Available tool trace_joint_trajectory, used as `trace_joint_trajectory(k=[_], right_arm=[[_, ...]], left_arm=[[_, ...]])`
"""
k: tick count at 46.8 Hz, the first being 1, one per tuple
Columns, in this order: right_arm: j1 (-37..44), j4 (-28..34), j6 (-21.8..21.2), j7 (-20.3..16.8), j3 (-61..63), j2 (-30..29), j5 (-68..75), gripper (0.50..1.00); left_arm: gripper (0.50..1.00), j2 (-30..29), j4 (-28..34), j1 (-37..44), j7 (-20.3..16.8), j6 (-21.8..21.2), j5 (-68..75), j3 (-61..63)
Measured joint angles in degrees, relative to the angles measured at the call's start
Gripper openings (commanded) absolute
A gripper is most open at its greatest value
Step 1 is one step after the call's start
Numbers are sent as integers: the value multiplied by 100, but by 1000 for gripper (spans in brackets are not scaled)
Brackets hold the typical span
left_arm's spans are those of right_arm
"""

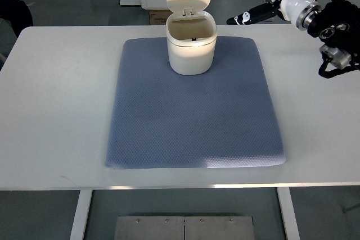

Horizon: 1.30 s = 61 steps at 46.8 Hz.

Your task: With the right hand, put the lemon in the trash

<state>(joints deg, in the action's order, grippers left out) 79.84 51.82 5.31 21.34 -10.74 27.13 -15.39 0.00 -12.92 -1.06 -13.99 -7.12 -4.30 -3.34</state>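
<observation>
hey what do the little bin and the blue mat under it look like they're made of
Bin: looks like smooth cream plastic, with a soft sheen, moulded rounded corners and a hinged lid standing open. Mat: probably woven fabric or textured foam, matte blue-grey with a fine dotted weave and soft, slightly puffed edges; the picture cannot settle which.
</observation>
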Motion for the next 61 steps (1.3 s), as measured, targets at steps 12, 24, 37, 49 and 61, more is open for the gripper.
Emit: trace_joint_trajectory(k=[12, 24, 37, 49, 61], right_arm=[[-913, 64, -19, -192, 815, 554, 400, 1000], [-2123, -149, -69, -68, 1800, 589, 406, 1000], [-2757, -1042, -150, -122, 2848, -75, 674, 1000], [-2829, -1601, -623, -138, 3454, -495, 1769, 1000], [-3225, -1943, -863, -164, 4059, -866, 2068, 1000]], left_arm=[[1000, 0, 0, 1, 2, 0, 0, 0], [1000, 0, 0, 1, 2, 0, 0, 0], [1000, 0, 0, 2, 2, 0, 0, 0], [1000, 0, 0, 0, 1, 0, 0, 0], [1000, 0, 0, 1, 2, 0, 0, 1]])
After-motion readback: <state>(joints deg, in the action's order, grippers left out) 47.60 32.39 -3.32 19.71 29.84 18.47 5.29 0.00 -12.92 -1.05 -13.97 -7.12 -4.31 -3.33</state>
